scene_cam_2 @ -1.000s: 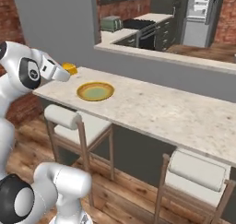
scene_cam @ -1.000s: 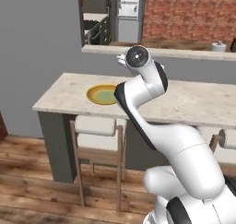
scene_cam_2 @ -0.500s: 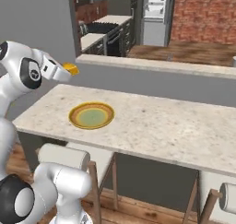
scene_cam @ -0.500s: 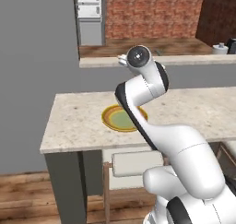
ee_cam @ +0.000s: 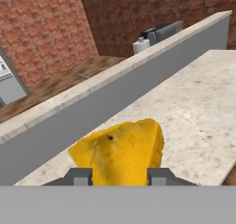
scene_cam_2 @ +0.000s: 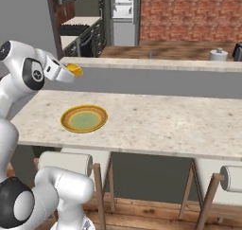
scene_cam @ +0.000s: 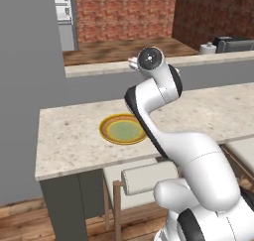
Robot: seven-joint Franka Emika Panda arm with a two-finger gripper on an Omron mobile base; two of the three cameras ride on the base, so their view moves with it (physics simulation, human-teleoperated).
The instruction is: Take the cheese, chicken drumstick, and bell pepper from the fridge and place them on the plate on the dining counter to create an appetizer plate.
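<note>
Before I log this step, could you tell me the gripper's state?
Gripper: shut on the yellow-orange blocky cheese wedge.

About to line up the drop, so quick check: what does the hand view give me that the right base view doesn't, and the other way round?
Hand view alone: the two fingertips pressed against the sides of the cheese, seen close up. Right base view alone: the plate, bare, sitting on the dining counter below and ahead of the gripper, plus the stools tucked under the counter. Both share the yellow cheese in the gripper, the speckled counter top and the brick wall behind.
</note>
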